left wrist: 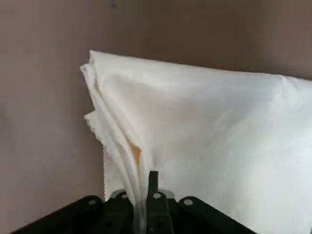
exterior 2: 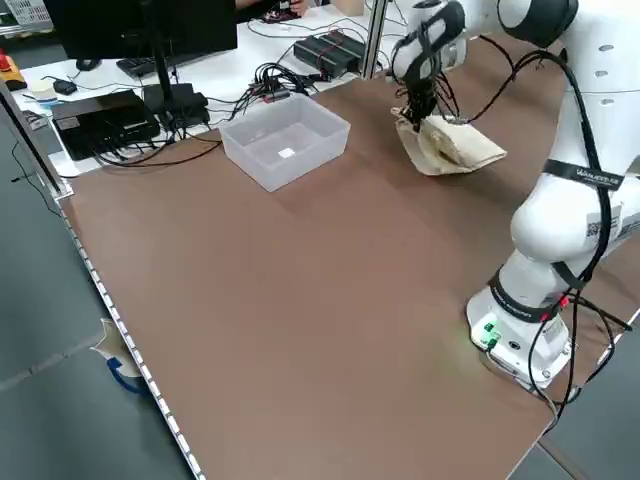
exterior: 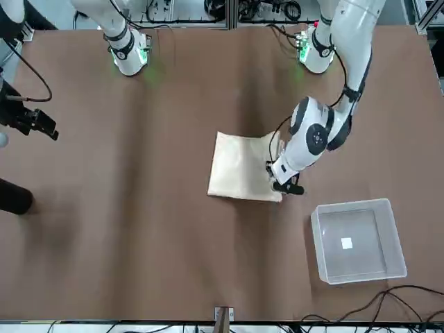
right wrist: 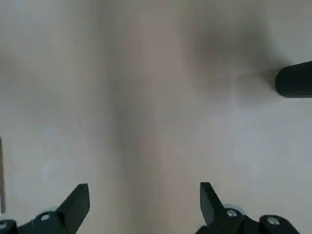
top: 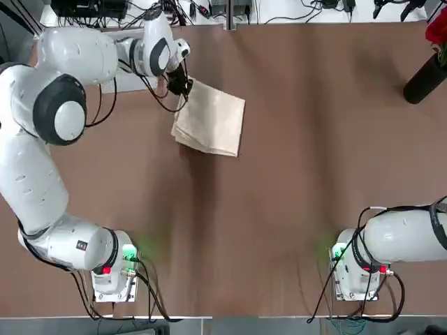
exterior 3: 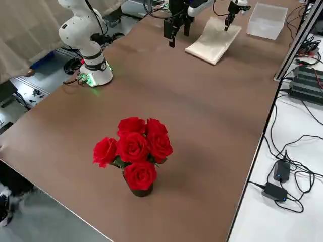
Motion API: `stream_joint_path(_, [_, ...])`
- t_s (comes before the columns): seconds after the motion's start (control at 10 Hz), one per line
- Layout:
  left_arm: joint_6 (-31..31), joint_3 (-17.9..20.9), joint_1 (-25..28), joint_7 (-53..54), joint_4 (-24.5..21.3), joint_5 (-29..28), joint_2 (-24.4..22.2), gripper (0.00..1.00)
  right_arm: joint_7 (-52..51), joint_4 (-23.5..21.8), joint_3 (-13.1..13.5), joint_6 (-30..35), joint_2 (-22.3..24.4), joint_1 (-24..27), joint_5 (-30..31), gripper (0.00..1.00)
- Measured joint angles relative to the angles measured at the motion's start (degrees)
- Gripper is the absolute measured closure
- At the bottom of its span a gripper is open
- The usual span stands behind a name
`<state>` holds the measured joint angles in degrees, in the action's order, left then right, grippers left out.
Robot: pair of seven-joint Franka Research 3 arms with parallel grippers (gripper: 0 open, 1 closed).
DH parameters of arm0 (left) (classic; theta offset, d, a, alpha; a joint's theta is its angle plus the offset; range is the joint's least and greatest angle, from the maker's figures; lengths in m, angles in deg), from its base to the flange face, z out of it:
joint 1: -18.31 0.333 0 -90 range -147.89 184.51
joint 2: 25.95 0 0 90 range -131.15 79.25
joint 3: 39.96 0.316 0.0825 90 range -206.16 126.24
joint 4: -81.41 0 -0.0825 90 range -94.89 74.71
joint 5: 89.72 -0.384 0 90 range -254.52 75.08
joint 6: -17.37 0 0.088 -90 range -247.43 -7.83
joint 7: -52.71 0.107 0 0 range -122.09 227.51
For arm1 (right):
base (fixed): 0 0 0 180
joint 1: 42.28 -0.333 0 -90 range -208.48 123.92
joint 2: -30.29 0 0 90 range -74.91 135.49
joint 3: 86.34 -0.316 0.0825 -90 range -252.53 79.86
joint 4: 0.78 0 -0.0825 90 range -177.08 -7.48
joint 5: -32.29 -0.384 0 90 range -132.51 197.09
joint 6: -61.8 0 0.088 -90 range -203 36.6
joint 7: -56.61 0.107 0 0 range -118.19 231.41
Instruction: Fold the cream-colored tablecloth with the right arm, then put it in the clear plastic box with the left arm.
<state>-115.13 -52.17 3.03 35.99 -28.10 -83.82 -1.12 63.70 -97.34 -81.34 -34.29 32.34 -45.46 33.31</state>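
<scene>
Left claw (exterior: 285,186) is pinched tight on the folded cream-colored tablecloth's (exterior: 241,168) far-left corner; the clear plastic box (exterior: 358,240) sits just beyond, farther out and leftward on the bench, so it's a short carry

The left arm reaches far forward, its wrist bent down, and the left tool (exterior: 284,186) is pinched closed on cloth. The right tool (right wrist: 144,202) hangs idle, fingers spread wide.

pale cream folded fabric tablecloth (exterior: 239,175): lying layered on the brown worktop, one corner lifting, pinched in the left hand (exterior: 283,186) | small square clear plastic box (exterior: 357,240): sitting upright near the cloth, apart, holding only a white label
</scene>
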Motion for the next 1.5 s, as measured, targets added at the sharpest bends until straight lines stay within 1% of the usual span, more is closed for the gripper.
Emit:
stream_joint_path(0.1, [2.24, -0.17, -0.08, -3.34, 1.97, -2.29, 0.01, 0.93, 0.0, 0.03, -0.13, 0.0, 0.03, 0.0, 0.01, 0.0])
stream_joint_path(0.3, [5.25, -0.92, -0.34, -8.2, 5.5, -3.82, 0.08, 0.93, -0.21, 0.12, -0.47, 0.0, 0.07, 0.28, 0.04, 0.0])
stream_joint_path(0.4, [5.69, -2.0, -0.42, -10.75, 6.54, -5.14, 0.36, 0.93, -0.52, 0.13, -0.61, 0.07, 0.07, 0.5, 0.04, 0.0])
stream_joint_path(0.6, [5.74, -4.39, -1.12, -17.07, 8.36, -9.56, 2.14, 0.93, -0.77, 0.13, -0.66, 0.17, 0.08, 0.58, 0.05, 0.0])
stream_joint_path(0.8, [5.74, -4.78, -3.8, -20.41, 10.36, -11.19, 4.14, 0.93, -0.79, 0.15, -0.68, 0.2, 0.1, 0.59, 0.05, 0.0])
stream_joint_path(1.1, [5.74, -4.81, -7.95, -25.54, 11.17, -14.96, 4.51, 0.93, -0.81, 0.16, -0.68, 0.22, 0.24, 0.66, 0.05, 0.0])
stream_joint_path(1.3, [5.76, -4.78, -10.72, -27.29, 11.71, -15.36, 4.89, 0.93, -0.81, 0.16, -0.65, 0.34, 0.42, 0.7, 0.05, 0.0])
stream_joint_path(1.5, [5.76, -4.77, -12.92, -27.67, 13.06, -15.36, 6.58, 0.93, -1.03, 0.16, -0.48, 0.54, 0.49, 0.74, 0.06, 0.0])
